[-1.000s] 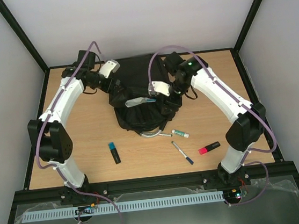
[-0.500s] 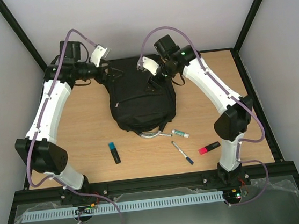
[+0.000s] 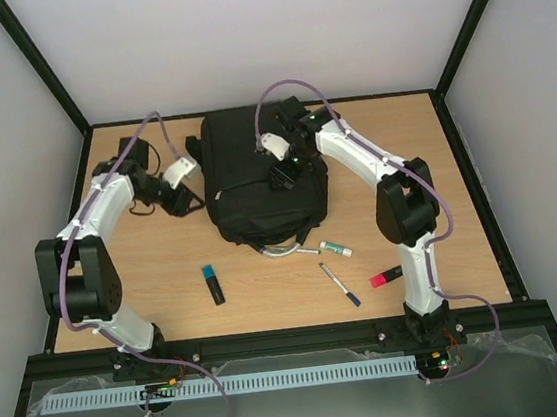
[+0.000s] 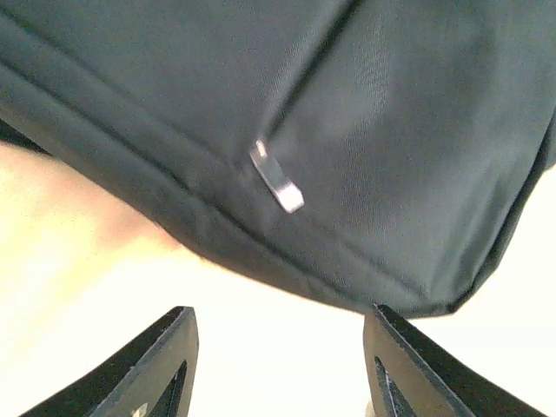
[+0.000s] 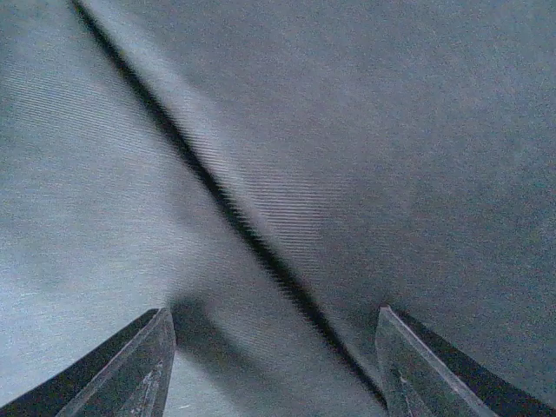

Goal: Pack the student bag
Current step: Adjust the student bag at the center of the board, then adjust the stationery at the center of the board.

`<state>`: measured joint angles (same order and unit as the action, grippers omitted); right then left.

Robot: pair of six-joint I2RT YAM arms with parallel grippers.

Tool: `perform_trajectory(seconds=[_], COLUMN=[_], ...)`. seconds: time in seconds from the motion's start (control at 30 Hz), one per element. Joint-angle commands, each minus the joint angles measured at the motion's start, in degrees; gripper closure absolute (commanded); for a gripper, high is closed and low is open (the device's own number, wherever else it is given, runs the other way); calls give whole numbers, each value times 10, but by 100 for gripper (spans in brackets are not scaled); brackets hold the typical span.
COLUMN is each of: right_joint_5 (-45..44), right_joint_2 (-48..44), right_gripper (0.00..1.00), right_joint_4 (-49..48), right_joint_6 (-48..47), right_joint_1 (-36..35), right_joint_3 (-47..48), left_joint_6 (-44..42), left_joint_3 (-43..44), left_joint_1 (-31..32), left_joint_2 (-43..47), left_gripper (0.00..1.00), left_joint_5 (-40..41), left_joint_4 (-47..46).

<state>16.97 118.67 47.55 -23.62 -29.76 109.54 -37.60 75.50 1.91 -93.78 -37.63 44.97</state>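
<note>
So here's where we're at. The student bag (image 3: 256,186) is lying flat on the bench (image 3: 433,151), toward the back and roughly in the middle. Its grey loop handle (image 3: 282,252) pokes out at the near edge.

Our left tool (image 3: 189,201) sits low, just beside the bag's left side, and doesn't seem to be touching it. From the left wrist camera its fingers (image 4: 161,365) are apart with nothing between them, just pale bench. The black fabric is right ahead, with a small silver zip pull (image 4: 276,176) hanging on it.

Our right tool (image 3: 280,176) is over the top of the bag, about mid-panel. The right wrist view is pretty much all black fabric, with a dark seam (image 5: 226,208) running diagonally. The fingers (image 5: 130,373) are spread there too, gripping nothing. We can't say whether the tips are actually pressing into the cloth.

Loose stuff on the bench in front of the bag:
- a black marker (image 3: 214,286) with a blue cap, off to the left
- a small white and green tube (image 3: 337,249) just beside the handle
- a thin pen (image 3: 340,284) near that
- a pink highlighter (image 3: 390,276) close to the right arm

All four lie apart from each other and outside the bag.
</note>
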Motion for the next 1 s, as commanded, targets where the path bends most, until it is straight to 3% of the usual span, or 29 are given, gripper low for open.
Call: perform_trajectory(seconds=[0.0, 0.23, 0.4, 0.63, 0.73, 0.97], right_joint_5=[-77, -175, -188, -20, -1, 13], right_joint_2=[28, 81, 97, 16, -18, -92], right_gripper=[37, 39, 39, 34, 34, 33], right_joint_4=[-22, -48, -45, 1, 12, 10], right_joint_6=[35, 38, 34, 28, 18, -1], right_joint_1=[16, 82, 110, 106, 105, 106], right_joint_3=[-27, -30, 0, 25, 6, -9], left_joint_6=[-128, -125, -107, -99, -89, -5], left_joint_3=[-72, -127, -125, -121, -138, -166], left_joint_1=[-4, -4, -4, 9, 36, 108], left_joint_2=[3, -8, -35, -46, -34, -27], left_gripper=[46, 54, 63, 65, 58, 58], left_joint_5=[29, 33, 20, -24, -24, 21], left_joint_4=[0, -76, -109, -123, -143, -242])
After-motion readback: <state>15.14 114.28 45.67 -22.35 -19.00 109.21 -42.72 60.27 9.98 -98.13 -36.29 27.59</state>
